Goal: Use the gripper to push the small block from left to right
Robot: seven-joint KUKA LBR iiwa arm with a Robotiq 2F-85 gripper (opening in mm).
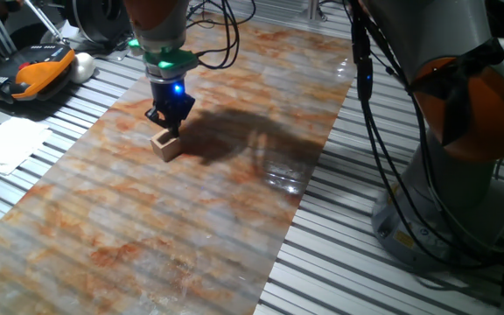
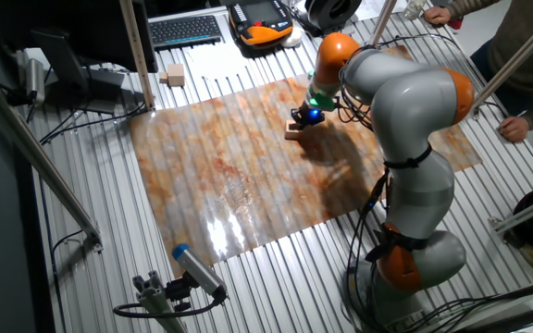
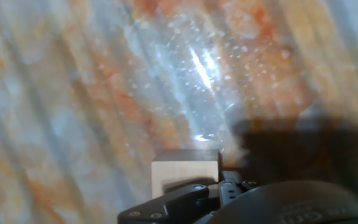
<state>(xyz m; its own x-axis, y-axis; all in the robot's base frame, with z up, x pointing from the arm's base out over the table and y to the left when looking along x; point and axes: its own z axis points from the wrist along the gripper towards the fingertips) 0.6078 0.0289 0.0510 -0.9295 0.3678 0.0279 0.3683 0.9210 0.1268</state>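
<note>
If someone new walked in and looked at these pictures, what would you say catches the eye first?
Probably the big grey-and-orange arm bent over the mottled orange marbled sheet that covers the slatted table. Next comes the blue light just above the tool, which sits low against the small block near the sheet's far end. A bright glare patch on the sheet also stands out.

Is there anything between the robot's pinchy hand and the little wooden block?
Nothing. In one fixed view the gripper sits right at the small block, seemingly touching it. The hand view shows no gap either.
</note>
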